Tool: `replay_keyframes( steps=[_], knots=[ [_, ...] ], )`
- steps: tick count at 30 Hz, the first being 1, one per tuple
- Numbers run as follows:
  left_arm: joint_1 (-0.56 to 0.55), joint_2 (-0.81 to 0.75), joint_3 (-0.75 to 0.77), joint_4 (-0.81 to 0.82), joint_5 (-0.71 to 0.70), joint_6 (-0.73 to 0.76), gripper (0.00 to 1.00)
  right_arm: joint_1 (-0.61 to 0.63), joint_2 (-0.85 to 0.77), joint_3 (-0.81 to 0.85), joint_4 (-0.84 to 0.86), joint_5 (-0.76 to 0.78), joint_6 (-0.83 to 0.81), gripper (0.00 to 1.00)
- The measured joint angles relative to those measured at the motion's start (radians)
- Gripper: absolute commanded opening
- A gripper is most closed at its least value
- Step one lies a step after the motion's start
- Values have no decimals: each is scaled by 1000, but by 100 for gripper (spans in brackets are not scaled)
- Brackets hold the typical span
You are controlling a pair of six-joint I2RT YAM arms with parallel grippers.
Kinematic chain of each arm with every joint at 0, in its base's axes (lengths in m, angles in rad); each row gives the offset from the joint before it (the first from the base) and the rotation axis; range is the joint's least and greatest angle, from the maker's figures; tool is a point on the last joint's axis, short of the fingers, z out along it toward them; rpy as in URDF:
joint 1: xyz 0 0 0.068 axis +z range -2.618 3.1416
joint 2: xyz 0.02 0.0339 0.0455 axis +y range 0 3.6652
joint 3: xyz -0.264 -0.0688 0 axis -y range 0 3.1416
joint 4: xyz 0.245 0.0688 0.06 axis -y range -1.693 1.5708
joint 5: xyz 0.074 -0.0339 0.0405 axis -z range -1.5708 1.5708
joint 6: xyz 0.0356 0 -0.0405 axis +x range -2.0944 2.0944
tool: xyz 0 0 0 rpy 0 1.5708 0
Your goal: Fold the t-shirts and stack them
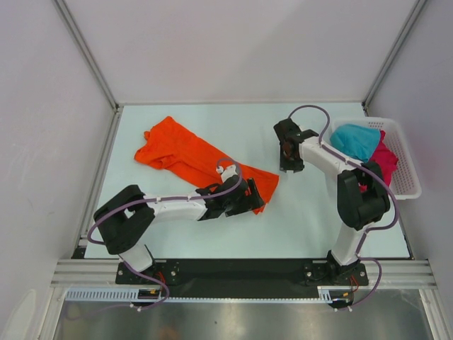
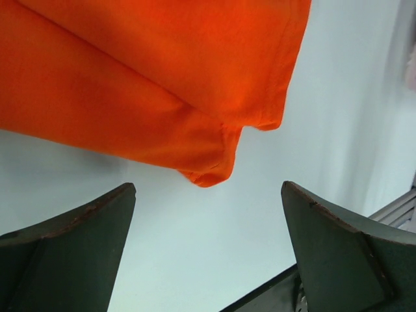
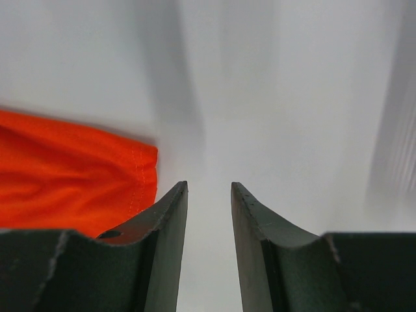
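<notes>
Where orange t-shirt (image 1: 184, 152) ends, left fingers (image 2: 78, 247) gape wide.

Top external view: fixed above and behind the arm bases, looking steeply down over the whole surface (image 1: 304, 212). Left wrist view: close above the surface, facing out between the fingers of the left hand (image 2: 208, 188) onto the orange t-shirt (image 2: 162, 78). Right wrist view: low and near, looking between the fingers of the right hand (image 3: 209, 188). All three views share that t-shirt.

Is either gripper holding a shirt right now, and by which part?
Nothing is held: left gripper gapes open short of the orange shirt; right gripper is empty.
</notes>
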Motion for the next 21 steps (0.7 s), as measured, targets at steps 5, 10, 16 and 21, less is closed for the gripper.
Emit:
replay_keyframes(
  steps=[5,10,16,21],
  knots=[
    [0,0,0,52,-33,-76,100,-18,-11,-6,0,0,-6,38],
    [3,45,0,142,-37,-186,100,-42,-34,-31,0,0,-19,38],
    [7,130,14,224,-9,-322,100,-72,-65,-37,0,-8,-26,38],
    [8,146,16,243,-3,-389,99,-97,-113,-38,2,-28,-29,39]
  ],
)
